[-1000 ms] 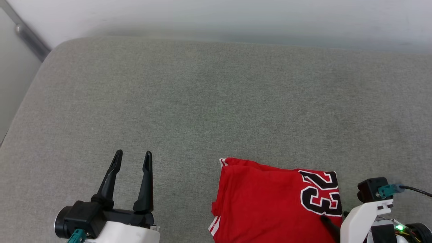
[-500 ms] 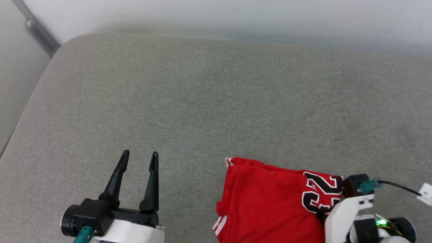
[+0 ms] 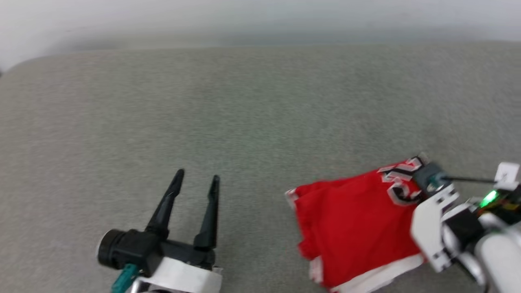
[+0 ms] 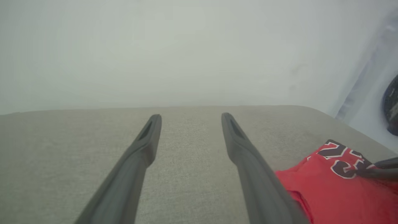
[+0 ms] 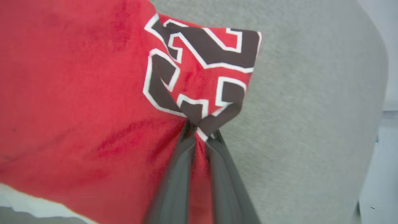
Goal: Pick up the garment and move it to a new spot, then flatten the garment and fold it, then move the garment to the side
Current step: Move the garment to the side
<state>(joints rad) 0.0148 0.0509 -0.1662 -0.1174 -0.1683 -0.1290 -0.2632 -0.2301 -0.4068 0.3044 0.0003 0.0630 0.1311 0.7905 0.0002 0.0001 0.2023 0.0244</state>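
The garment, a folded red shirt with white trim and a black-and-white number print, lies at the front right of a grey cushion. My right gripper is shut on a pinch of the garment at the printed edge, and the cloth bunches at its tips. In the head view its white wrist covers the garment's right side. My left gripper is open over bare cushion to the left of the garment, with nothing between its fingers. The left wrist view shows the left gripper and the garment at lower right.
The grey cushion stretches wide to the left and far side. A pale wall runs behind it. The cushion's rounded right edge is close to the garment. The head view is blurred.
The right gripper has gone from open to shut on the garment's printed edge, which now rises in a pinch. The head camera has swung, shifting the whole picture. The left gripper stays open.
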